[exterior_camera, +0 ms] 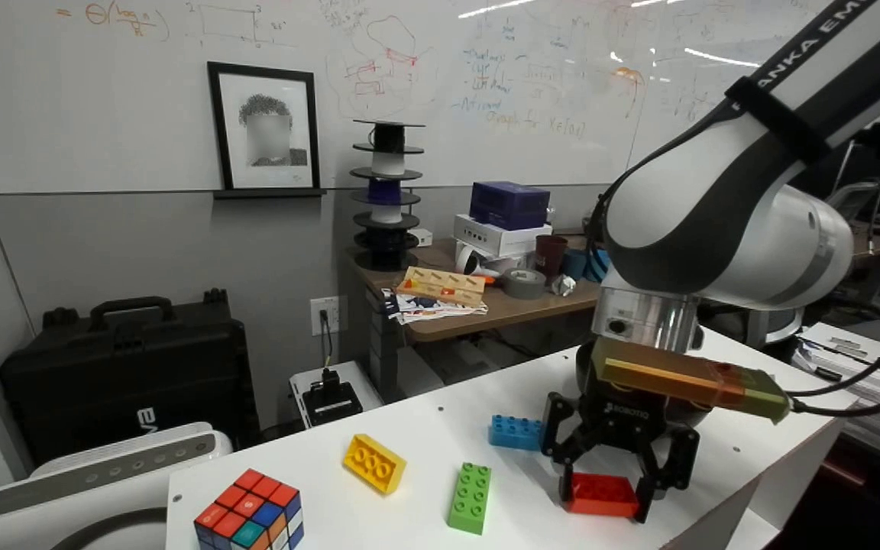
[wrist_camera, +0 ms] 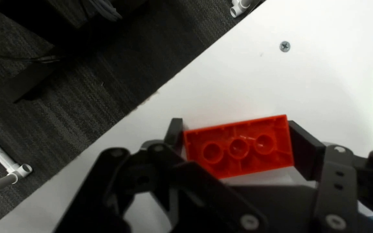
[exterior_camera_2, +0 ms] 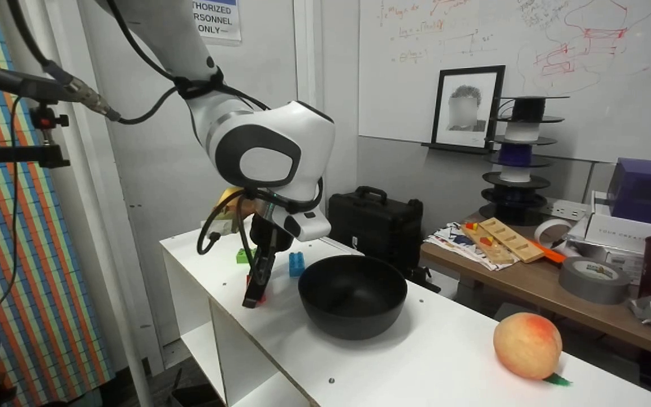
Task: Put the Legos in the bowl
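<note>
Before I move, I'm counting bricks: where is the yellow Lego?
In an exterior view, the yellow Lego lies left of the picture's centre on the white surface, between the Rubik's cube and the green Lego.

"ROBOTIQ" on gripper (exterior_camera: 605, 495), "ANKA EM" on arm (exterior_camera: 715, 221), "THORIZED RSONNEL ONLY" on sign (exterior_camera_2: 216, 21), "log" on whiteboard (exterior_camera: 440, 145)

The place looks like a research lab. A robot arm (exterior_camera: 684, 214) hangs over a white worktop (exterior_camera_2: 444, 350), with a camera (exterior_camera_2: 31, 85) on a mount (exterior_camera_2: 46, 120) nearby. A whiteboard (exterior_camera: 142, 107) carries handwritten equations (exterior_camera: 115, 17) and sketches (exterior_camera: 370, 88) in several colours, and a partly hidden sign (exterior_camera_2: 216, 21) shows "THORIZED", "RSONNEL" and "ONLY". A desk (exterior_camera: 516, 312) holds stacked spools (exterior_camera: 385, 191), boxes (exterior_camera: 510, 206) and a roll of grey tape (exterior_camera: 524, 284); a black hard case (exterior_camera: 127, 374) stands by the wall (exterior_camera: 272, 252).
</note>
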Controlling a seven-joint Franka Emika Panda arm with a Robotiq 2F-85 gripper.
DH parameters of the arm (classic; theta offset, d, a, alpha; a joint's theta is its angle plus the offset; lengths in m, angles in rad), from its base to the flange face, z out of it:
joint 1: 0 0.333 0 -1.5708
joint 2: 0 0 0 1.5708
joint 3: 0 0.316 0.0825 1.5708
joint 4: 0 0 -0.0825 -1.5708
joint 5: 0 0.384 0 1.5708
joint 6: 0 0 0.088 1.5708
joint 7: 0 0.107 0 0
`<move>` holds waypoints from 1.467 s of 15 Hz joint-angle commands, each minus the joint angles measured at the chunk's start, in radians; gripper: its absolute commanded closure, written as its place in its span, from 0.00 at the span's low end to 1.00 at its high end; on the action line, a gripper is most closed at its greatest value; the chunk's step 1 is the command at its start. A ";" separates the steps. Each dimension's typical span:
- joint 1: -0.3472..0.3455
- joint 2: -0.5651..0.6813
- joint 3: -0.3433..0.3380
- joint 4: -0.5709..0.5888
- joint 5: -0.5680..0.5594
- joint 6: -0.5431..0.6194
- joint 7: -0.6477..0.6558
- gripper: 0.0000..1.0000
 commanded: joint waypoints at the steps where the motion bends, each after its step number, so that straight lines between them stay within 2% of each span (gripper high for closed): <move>1: 0.015 -0.024 -0.019 -0.007 0.007 0.019 0.008 0.50; 4: 0.013 -0.039 -0.022 -0.022 0.008 0.038 0.002 0.51; 8: 0.006 -0.137 -0.014 -0.096 0.013 0.066 -0.027 0.51; 11: -0.037 -0.247 0.009 -0.149 0.060 0.064 -0.072 0.51; 15: -0.072 -0.331 -0.022 -0.147 0.095 0.057 -0.079 0.51; 22: -0.075 -0.202 -0.124 -0.010 -0.053 0.044 -0.029 0.51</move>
